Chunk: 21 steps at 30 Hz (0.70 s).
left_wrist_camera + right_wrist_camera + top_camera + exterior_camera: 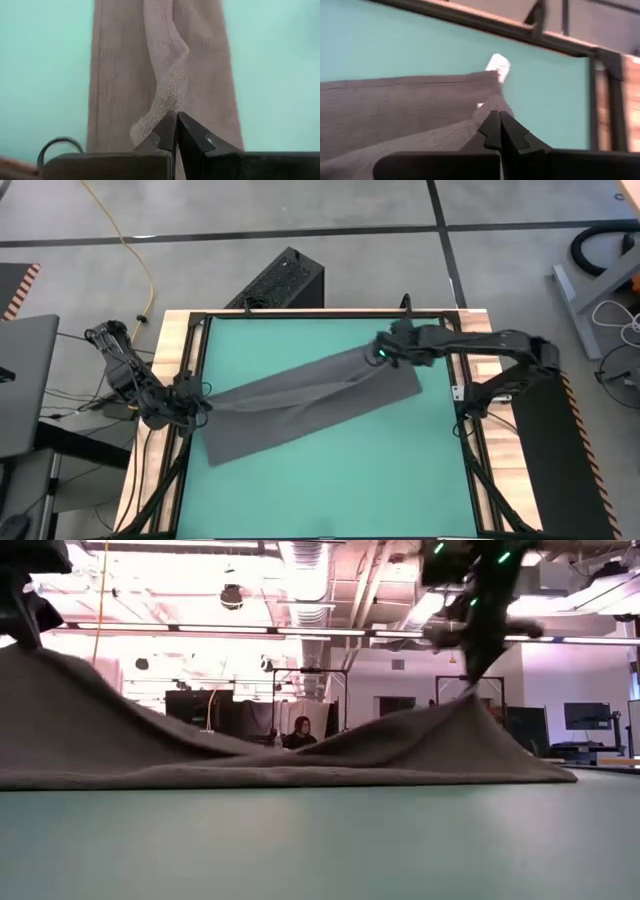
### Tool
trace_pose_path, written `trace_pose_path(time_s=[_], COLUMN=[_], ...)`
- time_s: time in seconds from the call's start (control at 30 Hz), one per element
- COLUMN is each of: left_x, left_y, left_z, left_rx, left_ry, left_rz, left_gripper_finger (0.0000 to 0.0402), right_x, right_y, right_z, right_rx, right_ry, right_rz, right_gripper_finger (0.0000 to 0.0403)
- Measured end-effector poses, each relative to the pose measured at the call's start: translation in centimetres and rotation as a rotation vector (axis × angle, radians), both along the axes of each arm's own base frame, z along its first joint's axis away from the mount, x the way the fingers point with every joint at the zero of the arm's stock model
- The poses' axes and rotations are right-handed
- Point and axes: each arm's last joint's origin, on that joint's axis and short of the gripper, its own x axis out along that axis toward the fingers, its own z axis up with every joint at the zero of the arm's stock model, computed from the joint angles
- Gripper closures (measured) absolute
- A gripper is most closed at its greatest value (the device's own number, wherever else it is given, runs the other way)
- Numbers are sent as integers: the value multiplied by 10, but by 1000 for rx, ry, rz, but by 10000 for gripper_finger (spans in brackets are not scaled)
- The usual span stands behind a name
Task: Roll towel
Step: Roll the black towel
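The dark grey towel (310, 400) lies slantwise across the teal mat (330, 480), from the left edge toward the far right. My left gripper (200, 395) is shut on its left end at the mat's left edge. My right gripper (385, 355) is shut on its far right corner. In the low view the towel (300, 755) rises to a peak at each held end and sags onto the mat between them. A white tag (497, 65) shows at the corner by the right gripper. My left gripper pinches a bunched ridge of cloth (167, 100) at the towel's left end between its two fingers, slanting down from the table's left. That end is lifted; the cloth runs away from the fingers down onto the mat. My right gripper pinches the towel's far right corner (492, 106) between its two fingers, slanting down from the table's right. The corner is raised into a peak (465, 700), and the rest of the cloth slopes down to the mat.
A black frame (300, 313) borders the mat on a wooden table top. A black box (280, 280) stands on the floor beyond the far edge, and a laptop (25, 380) sits off to the left. Bare mat lies on the near side of the towel. A person (300, 730) sits far behind.
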Motion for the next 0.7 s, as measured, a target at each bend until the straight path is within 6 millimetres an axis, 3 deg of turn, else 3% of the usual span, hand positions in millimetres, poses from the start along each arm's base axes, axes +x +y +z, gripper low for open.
trace_pose_path(time_s=[0.17, 0.4, 0.7], left_x=[4, 11, 21], left_y=[-5, -14, -23], left_z=[-4, -9, -16], left_rx=[29, 76, 135], left_ry=[72, 150, 221], left_rz=[18, 24, 77], left_gripper_finger=[401, 401, 401], right_x=[24, 25, 24], right_y=[-31, -61, -77], right_z=[-27, -63, -77], right_rx=[27, 112, 133], right_ry=[38, 178, 237], right_rz=[28, -46, -52], right_gripper_finger=[392, 392, 362])
